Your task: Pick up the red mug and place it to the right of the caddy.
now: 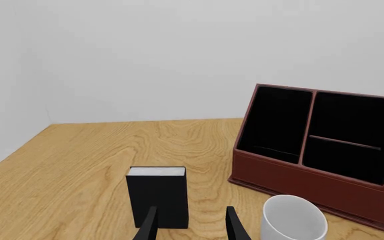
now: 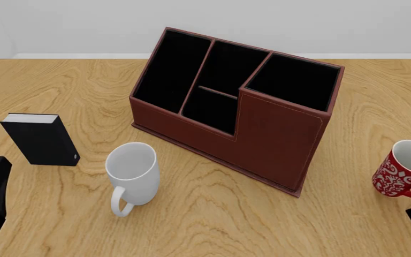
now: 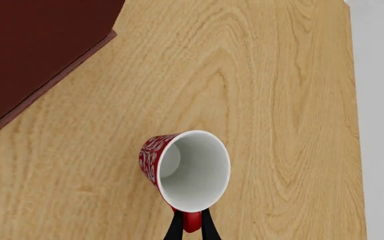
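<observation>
Right gripper [image 3: 190, 226] is clamping the red mug's [image 3: 178, 172] handle. I am holding it right of the caddy [image 2: 263, 134]. Left gripper [image 1: 190, 225] is resting open.

Leather-look caddy [image 2: 277, 142], glossy ceramic red mug [image 2: 395, 174], wood-grain table [image 2: 213, 214].

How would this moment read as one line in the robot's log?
right tool: shut on handle of small red swirl-patterned mug | mug: right of big reddish-brown caddy | left tool: open, idle
</observation>
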Controlling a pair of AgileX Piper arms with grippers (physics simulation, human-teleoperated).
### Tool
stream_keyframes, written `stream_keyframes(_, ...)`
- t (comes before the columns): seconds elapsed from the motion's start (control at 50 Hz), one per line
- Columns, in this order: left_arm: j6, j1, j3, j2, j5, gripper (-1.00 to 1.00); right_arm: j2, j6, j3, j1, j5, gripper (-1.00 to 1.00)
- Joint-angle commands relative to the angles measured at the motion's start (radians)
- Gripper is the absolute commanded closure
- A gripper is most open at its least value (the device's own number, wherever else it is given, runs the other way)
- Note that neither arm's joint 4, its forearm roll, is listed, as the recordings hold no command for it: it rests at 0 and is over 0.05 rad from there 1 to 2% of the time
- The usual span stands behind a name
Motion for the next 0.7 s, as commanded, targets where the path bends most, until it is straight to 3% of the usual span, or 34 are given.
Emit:
stream_keyframes(0.02, -0.008, 0.001, -0.001, 0.000, -0.003, -1.00, -0.135, 0.016, -0.018, 0.072, 0.117, 1.00)
stream_keyframes(0.24, -0.011, 0.002, -0.001, 0.000, -0.003, -1.00, -0.154, 0.017, -0.019, 0.129, 0.132, 1.00)
stream_keyframes(0.7, -0.011, 0.004, 0.002, -0.001, -0.008, -1.00, -0.099, 0.051, 0.001, 0.294, 0.068, 1.00)
